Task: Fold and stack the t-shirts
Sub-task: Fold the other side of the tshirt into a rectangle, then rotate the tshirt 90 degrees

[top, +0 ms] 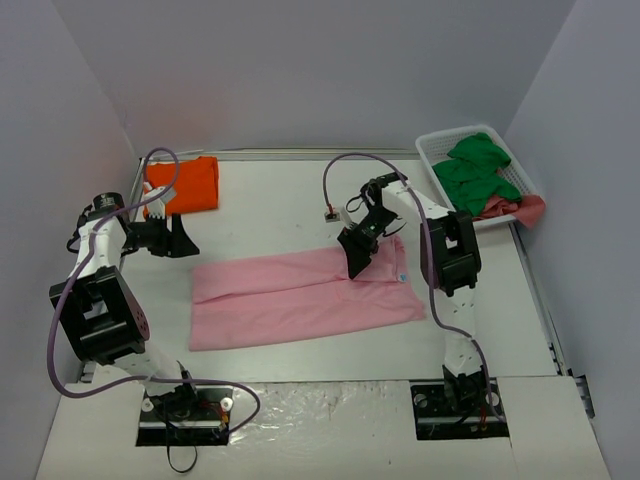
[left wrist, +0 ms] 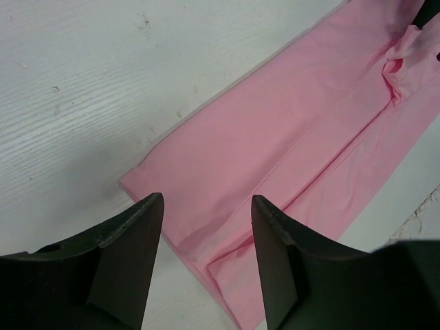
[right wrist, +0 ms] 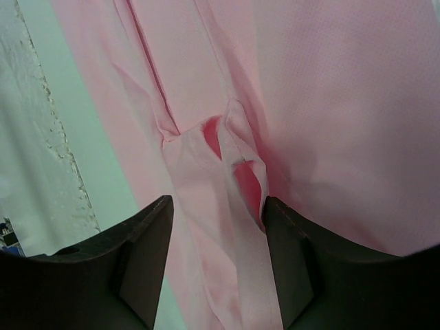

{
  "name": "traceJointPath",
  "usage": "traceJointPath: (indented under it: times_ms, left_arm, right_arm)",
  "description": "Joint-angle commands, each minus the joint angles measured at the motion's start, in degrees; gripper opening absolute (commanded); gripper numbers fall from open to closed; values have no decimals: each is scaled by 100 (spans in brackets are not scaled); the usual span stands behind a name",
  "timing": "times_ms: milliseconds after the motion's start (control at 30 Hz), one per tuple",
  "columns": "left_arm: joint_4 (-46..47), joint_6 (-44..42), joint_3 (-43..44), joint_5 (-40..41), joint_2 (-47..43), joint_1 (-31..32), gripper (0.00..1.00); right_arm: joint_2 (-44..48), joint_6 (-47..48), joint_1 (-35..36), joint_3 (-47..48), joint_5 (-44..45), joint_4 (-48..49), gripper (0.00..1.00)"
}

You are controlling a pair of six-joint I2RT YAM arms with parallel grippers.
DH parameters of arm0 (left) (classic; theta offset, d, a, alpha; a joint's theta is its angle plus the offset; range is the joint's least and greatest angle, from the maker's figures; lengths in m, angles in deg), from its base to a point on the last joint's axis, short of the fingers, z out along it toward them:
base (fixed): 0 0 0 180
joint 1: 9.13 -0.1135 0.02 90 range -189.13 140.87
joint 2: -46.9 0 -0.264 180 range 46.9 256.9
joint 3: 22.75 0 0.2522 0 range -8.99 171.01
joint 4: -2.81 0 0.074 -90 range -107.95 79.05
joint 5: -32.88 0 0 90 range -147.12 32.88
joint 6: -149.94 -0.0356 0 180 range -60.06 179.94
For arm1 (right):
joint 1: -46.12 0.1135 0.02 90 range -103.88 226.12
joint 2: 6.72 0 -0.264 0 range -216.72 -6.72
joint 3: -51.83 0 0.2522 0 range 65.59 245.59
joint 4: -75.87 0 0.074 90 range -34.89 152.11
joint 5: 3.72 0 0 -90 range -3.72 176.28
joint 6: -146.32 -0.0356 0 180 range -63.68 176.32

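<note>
The orange t-shirt (top: 185, 185) lies folded just beyond my left gripper (top: 180, 238), so I judge that one done. That gripper hangs released and empty over the end of the pink t-shirt (top: 300, 295), which stretches as a long band between my two tools. My right gripper (right wrist: 216, 203) straddles a raised pucker at the far end. I cannot tell whether it is pinching the cloth yet. Cross-folding and stacking remain.

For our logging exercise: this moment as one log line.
pink t-shirt: flat; orange t-shirt: folded, far-left; left fingers: open near pink edge; right fingers: astride pink fold
</note>
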Motion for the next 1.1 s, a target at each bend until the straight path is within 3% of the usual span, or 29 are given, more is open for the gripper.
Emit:
traceJointPath:
  times_ms: [0,1067]
  left_arm:
    - [-32,-11,4,-145,-308,-46,52]
    - [-66,-46,-14,-285,-290,-46,53]
  right_arm:
    - [545,163,71,-113,-198,-409,51]
    - [870,137,660,-1282,-66,-136,54]
